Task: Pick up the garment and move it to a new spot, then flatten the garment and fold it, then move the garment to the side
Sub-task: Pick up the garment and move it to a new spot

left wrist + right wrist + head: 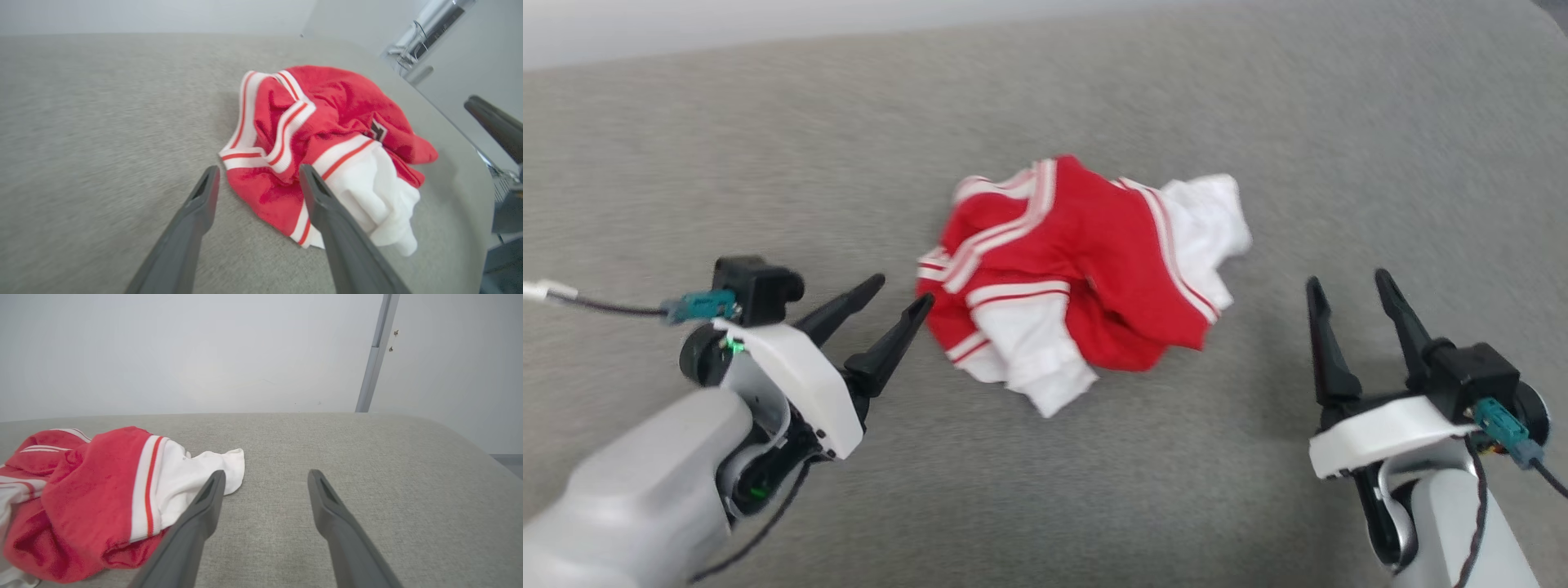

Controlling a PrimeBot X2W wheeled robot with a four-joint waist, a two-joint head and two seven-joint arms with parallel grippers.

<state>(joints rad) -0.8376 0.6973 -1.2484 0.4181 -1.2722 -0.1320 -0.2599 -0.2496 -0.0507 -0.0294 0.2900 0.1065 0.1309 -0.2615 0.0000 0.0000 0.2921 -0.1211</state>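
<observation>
Lying crumpled on the grey padded surface, the shirt sits between the two arms, not yet flattened, where either could reach it. The left gripper points at the heap's striped hem, fingers spread and empty, tips just beside the cloth, likely moving away. The right gripper hangs apart on the other side, equally spread and empty, beside a white sleeve.

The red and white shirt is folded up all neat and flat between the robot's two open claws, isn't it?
Not quite. The garment is not folded neat and flat: it lies in a crumpled heap, as the head view shows. The rest is right: it sits between the left gripper and the right gripper, and both are open.
</observation>
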